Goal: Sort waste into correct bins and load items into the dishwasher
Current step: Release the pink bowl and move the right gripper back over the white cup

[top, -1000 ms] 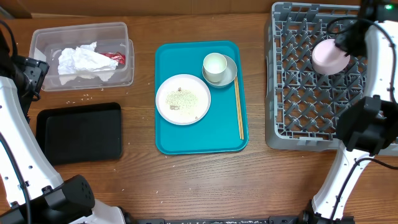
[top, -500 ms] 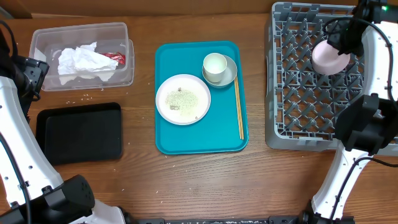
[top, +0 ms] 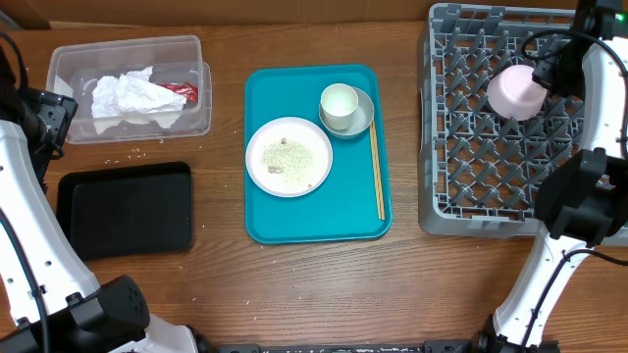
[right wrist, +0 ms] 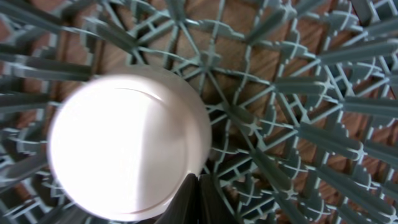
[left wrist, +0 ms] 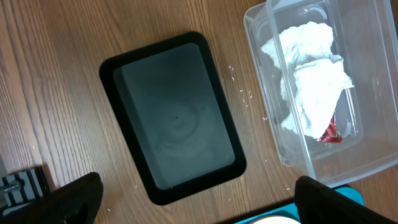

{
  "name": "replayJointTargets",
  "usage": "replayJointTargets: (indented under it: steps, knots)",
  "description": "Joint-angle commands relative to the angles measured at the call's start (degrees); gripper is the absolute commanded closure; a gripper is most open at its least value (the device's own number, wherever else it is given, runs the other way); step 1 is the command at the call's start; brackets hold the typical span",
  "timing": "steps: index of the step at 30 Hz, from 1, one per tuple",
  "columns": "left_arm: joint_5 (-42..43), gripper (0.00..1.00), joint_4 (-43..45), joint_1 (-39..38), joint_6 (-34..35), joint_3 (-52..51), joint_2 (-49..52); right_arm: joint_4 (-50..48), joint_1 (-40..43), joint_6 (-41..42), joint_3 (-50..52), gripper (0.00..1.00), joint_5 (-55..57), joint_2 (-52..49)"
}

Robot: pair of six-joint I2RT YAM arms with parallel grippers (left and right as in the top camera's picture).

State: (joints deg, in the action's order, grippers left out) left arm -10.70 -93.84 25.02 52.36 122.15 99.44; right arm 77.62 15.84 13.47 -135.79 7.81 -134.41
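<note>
Nearest the robot, left of the teal serving tray (top: 343, 211) on the wooden tabletop (top: 294, 284): shallow black tray (top: 125, 208), lying flat. Spread wide above that side, left fingers (left wrist: 81, 196), gripping nothing, one at each lower corner of the wrist view, with the black tray and tub below.

On the teal serving tray's near half, round white plate (top: 265, 178) strewn with rice (top: 287, 157). Along its right edge, thin wooden chopsticks (top: 377, 176), laid lengthwise. Toward its far right corner, small white cup (top: 340, 103) seated on a grey dish (top: 365, 120).

Just right of the teal serving tray, large grey dish rack (top: 471, 167) with grid floor and upright pegs. On the rack's far part, well right of the teal serving tray, pale-pink bowl (top: 515, 91), right fingers (right wrist: 189, 199) closed beside it, gripping nothing, rack grid visible beneath in the wrist view.

Far left of the teal serving tray, beyond the black tray, clear plastic tub (top: 128, 49) containing crumpled white napkin (top: 128, 98) and red wrapper (top: 182, 91), wrapper against the napkin's right side. Between tub and black tray, loose rice grains (top: 128, 152) scattered on the tabletop.
</note>
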Motion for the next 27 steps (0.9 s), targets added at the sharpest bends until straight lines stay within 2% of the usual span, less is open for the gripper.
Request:
replayJointTargets:
  steps: [1,3,5,7,8,10,11,12,13,18,19,23,27]
  knots:
    - [-0.2,0.0,0.0,0.11,-0.52,-0.28,0.37,-1.95,-3.65,-4.85,-2.95,0.9,-17.35,4.35]
    - [-0.2,0.0,0.0,0.09,-0.52,-0.28,0.37,-5.16,-5.4,-4.94,-2.95,0.83,-26.34,5.27]
    - [-0.2,0.0,0.0,0.11,-0.52,-0.28,0.37,-8.17,-7.1,-4.96,-2.95,0.81,-34.03,5.31]
    - [-0.2,0.0,0.0,0.11,-0.52,-0.28,0.37,-11.98,-10.01,-4.98,-2.82,0.71,-42.01,5.14]
    - [-0.2,0.0,0.0,0.09,-0.52,-0.28,0.37,-14.08,-13.64,-5.55,-2.6,0.56,-42.14,5.11]
    - [-0.2,0.0,0.0,0.11,-0.52,-0.28,0.37,-14.05,-17.97,-9.75,-2.6,0.37,-39.89,5.11]
    - [-0.2,0.0,0.0,0.11,-0.52,-0.28,0.37,-13.31,-21.62,-12.13,-2.56,0.23,-35.71,5.11]
    - [-0.2,0.0,0.0,0.11,-0.52,-0.28,0.37,-12.92,-23.12,-12.55,-2.54,0.21,-33.42,5.11]
    - [-0.2,0.0,0.0,0.11,-0.52,-0.28,0.37,-11.96,-28.09,-12.55,-2.34,0.18,-25.09,5.05]
    - [-0.2,0.0,0.0,0.11,-0.52,-0.28,0.37,-13.42,-40.65,-13.68,-0.31,0.19,-5.55,2.73]
    - [-0.2,0.0,0.0,0.11,-0.52,-0.28,0.37,-13.4,-43.98,-14.86,-0.28,0.27,-3.3,1.03]
    - [-0.2,0.0,0.0,0.11,-0.52,-0.28,0.37,-12.96,-47.78,-15.02,-0.28,0.38,0.39,-1.22]
    - [-0.2,0.0,0.0,0.09,-0.52,-0.28,0.37,-11.47,-49.55,-13.79,-0.28,0.4,4.63,-2.47]
